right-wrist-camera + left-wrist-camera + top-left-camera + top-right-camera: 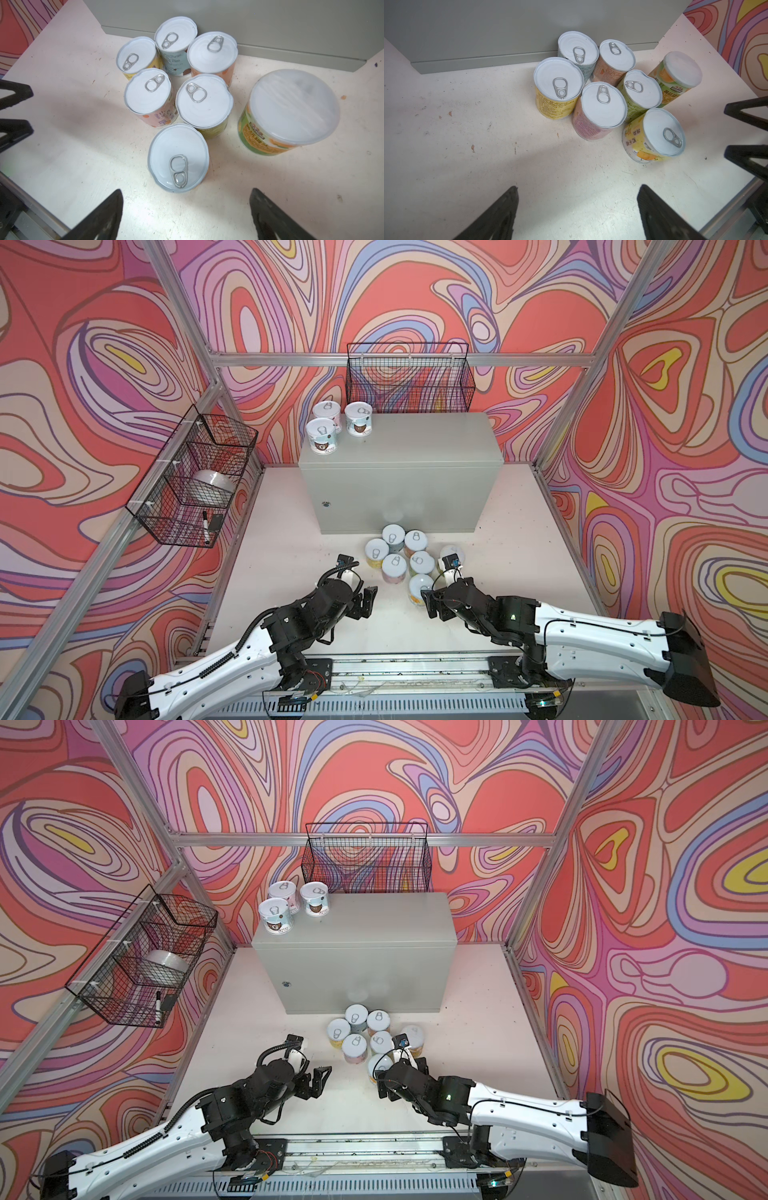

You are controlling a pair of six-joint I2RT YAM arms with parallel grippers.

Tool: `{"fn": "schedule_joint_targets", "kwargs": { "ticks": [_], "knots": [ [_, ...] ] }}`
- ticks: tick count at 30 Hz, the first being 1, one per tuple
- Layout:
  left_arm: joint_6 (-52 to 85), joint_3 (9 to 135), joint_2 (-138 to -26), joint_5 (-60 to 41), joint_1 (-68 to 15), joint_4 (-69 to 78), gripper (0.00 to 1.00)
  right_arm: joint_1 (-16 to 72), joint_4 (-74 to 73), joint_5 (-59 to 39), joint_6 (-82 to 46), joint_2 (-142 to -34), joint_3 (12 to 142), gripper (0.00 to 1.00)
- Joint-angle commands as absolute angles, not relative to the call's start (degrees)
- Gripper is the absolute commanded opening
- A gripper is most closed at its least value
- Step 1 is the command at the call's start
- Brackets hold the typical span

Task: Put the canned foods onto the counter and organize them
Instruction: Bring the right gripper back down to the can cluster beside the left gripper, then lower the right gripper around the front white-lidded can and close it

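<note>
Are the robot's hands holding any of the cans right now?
No. The left gripper and right gripper are both open and empty, short of the cans.

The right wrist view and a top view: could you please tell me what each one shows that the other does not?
Only the right wrist view: the green-orange label print of the plain-capped can. Only a top view: three white-labelled cans on the light-grey metal cabinet top, and two black wire baskets. Both: six pull-tab cans clustered on the white tabletop.

Bright even light, soft shadows, sharp focus.
</note>
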State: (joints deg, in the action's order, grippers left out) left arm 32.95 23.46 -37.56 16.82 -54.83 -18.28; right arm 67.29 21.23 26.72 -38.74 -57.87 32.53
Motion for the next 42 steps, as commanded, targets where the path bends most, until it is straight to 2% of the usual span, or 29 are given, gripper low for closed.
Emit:
{"fn": "schedule_joint_targets", "kwargs": {
  "ticks": [1,20,25,31,42],
  "knots": [
    [34.1,22.7,-37.6,18.5,-55.1,-19.6,0.9,68.1,15.2,28.0,-41.2,-59.5,30.1,0.98],
    [35.0,20.9,-45.5,16.0,-55.1,-9.7,0.89,68.1,-9.4,29.7,-37.7,-80.7,26.2,0.98],
    [35.6,19.8,-45.7,15.6,-55.2,-8.2,0.9,68.0,-12.6,31.9,-37.3,-84.6,26.4,0.98],
    [34.9,20.3,-46.7,16.6,-55.1,-8.6,0.98,67.1,-13.7,33.3,-36.3,-87.9,28.5,0.98],
    [34.1,22.1,-46.2,23.1,-55.2,-12.7,0.97,66.6,-15.8,33.9,-36.3,-91.6,29.0,0.95]
  ]
}}
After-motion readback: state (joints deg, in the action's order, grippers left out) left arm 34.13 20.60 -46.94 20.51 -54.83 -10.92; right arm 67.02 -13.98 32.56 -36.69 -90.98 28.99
